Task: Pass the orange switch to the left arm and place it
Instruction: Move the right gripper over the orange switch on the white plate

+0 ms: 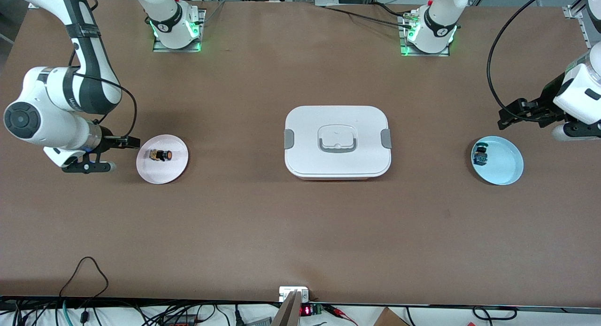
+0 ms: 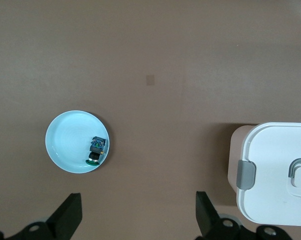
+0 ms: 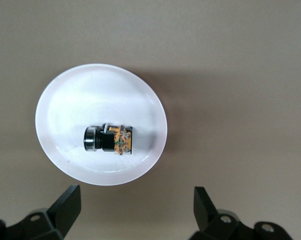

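The orange switch (image 1: 161,155) lies on its side in a pale pink plate (image 1: 162,173) toward the right arm's end of the table. In the right wrist view the switch (image 3: 109,139) lies in the plate (image 3: 65,100). My right gripper (image 1: 117,154) is open and empty over the table just beside that plate; its fingers (image 3: 65,202) show wide apart, the gripper (image 3: 135,207) clear of the plate. The white box (image 1: 337,142) stands at the table's middle, lid shut. My left gripper (image 1: 514,117) is open and empty over the table beside a light blue plate (image 1: 504,164).
The light blue plate (image 2: 65,135) holds a small black switch with blue-green parts (image 1: 480,156), also in the left wrist view (image 2: 96,150). That view shows the open left gripper (image 2: 138,212) and a box corner (image 2: 275,175). Bare table lies between the plates and the box.
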Motion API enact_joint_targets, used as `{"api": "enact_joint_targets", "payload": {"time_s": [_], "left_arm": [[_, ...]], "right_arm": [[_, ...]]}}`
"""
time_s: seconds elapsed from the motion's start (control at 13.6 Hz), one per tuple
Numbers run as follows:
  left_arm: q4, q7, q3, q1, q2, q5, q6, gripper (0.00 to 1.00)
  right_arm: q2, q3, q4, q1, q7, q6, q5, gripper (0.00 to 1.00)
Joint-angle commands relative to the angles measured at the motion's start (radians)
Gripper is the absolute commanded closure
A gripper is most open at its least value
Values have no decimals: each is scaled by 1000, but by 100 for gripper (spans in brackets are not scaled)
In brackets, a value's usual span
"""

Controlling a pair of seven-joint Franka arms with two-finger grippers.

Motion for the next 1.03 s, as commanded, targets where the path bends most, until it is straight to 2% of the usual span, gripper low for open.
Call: {"api": "enact_joint_targets", "payload": {"time_s": [0.0, 0.37, 0.66, 0.96], "left_arm": [[31, -14, -6, 4, 16, 8, -22, 0], [33, -14, -7, 2, 16, 8, -22, 0], [33, -14, -7, 2, 14, 8, -22, 0], [33, -14, -7, 2, 16, 8, -22, 0]], "right_arm": [[-12, 2, -56, 5, 5, 68, 0, 0], [29, 16, -144, 5, 7, 240, 7, 0], [65, 44, -142, 3, 9, 251, 20, 0], [108, 53, -139, 5, 7, 286, 79, 0]]}}
